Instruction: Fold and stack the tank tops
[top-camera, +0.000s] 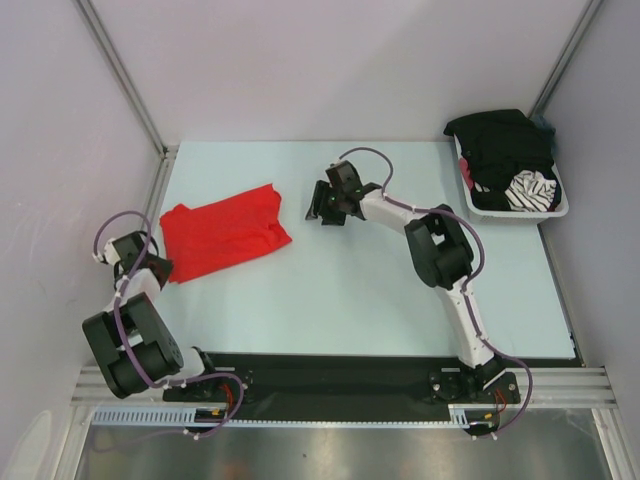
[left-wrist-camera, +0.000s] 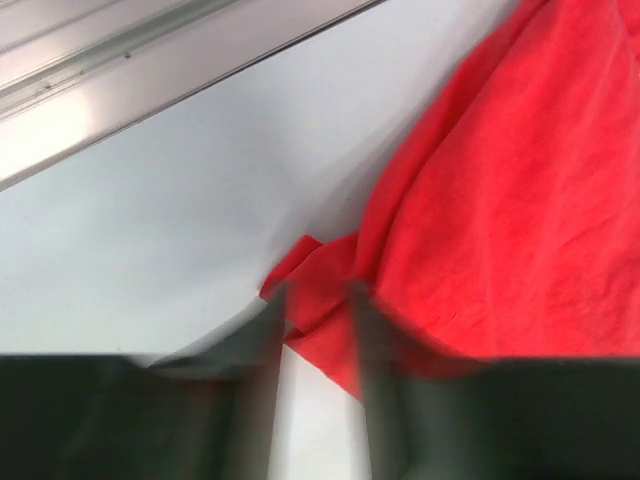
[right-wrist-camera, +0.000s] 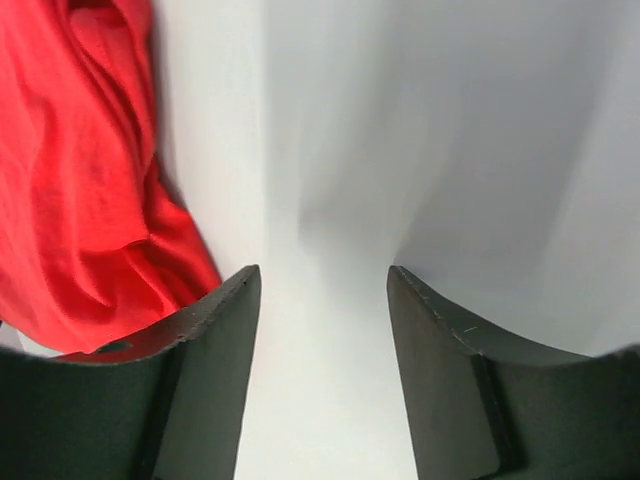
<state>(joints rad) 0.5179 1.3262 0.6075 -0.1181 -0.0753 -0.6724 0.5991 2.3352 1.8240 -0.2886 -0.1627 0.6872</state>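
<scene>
The red tank top (top-camera: 225, 232) lies loosely folded and rumpled on the left half of the table. My left gripper (top-camera: 160, 268) is at its near-left corner. In the left wrist view its blurred fingers stand slightly apart, so the left gripper (left-wrist-camera: 318, 295) is open, and the red corner (left-wrist-camera: 310, 275) lies loose between the tips. My right gripper (top-camera: 325, 210) hovers just right of the red tank top (right-wrist-camera: 80, 170). It is open over bare table, and the right gripper (right-wrist-camera: 322, 275) has nothing between its fingers. The black tank top (top-camera: 500, 140) lies heaped in the basket.
A white basket (top-camera: 562, 200) stands at the table's far right corner, also holding a striped black-and-white cloth (top-camera: 530, 190). A metal rail (left-wrist-camera: 120, 80) runs along the table's left edge, close to my left gripper. Grey walls enclose the table's far and side edges.
</scene>
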